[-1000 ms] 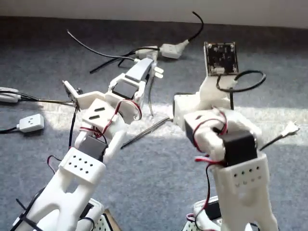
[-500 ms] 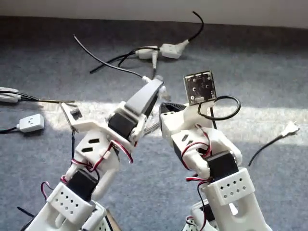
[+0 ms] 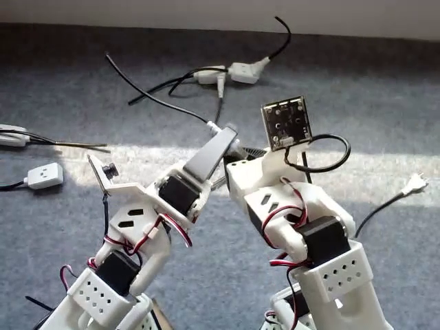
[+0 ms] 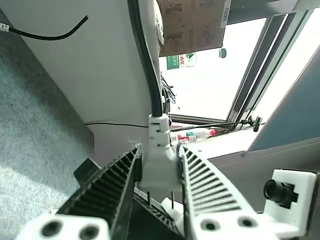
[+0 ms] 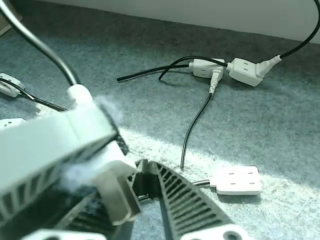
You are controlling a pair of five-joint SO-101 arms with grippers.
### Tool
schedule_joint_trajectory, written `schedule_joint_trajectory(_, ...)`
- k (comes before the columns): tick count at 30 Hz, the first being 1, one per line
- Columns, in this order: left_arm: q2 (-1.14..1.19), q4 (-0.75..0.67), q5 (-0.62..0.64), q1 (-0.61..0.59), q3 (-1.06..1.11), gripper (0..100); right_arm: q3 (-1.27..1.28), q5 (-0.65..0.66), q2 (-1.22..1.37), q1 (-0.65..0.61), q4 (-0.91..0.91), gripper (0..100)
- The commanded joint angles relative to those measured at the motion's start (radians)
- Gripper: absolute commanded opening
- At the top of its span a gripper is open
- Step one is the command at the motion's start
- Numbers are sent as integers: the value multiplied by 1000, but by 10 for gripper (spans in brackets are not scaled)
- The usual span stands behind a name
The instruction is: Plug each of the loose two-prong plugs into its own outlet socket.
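Note:
A white two-prong plug (image 4: 159,167) is pinched in my left gripper (image 4: 160,150), prongs pointing back toward the wrist and its black cord running off past the fingertips. From above, that gripper (image 3: 223,136) hangs over the middle of the carpet, tilted upward, right against my right arm. My right gripper (image 5: 146,175) sits just under the left gripper and the plug. One white outlet socket (image 5: 236,180) lies on the carpet just beyond it. Another socket (image 3: 45,175) lies at the left. A loose plug (image 3: 414,183) rests at the right edge.
At the back, two joined white sockets (image 3: 244,71) lie with a plug (image 3: 220,86) and black cords beside them. A further white socket (image 3: 10,136) sits at the left edge with cords trailing across the grey carpet (image 3: 357,89). A wall borders the far side.
My left gripper has drawn back from the far sockets toward the middle, lifting the plug and its cord. My right arm has swung left and nearer, closing up against it.

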Motion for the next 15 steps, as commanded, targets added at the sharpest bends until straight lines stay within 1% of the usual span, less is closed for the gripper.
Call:
schedule_joint_trajectory(1, -18, -2, -41, 65, 42, 6, -54, 58, 4, -8, -13, 7)
schedule_joint_trajectory(4, -19, -2, -78, 96, 73, 6, -54, 112, 4, 8, -13, 7)
schedule_joint_trajectory(10, -19, 3, -81, 93, 82, 6, -54, 120, 5, 160, -61, 8)
schedule_joint_trajectory(15, -19, 3, -81, 93, 84, 6, -58, 167, 56, 225, -81, 8)
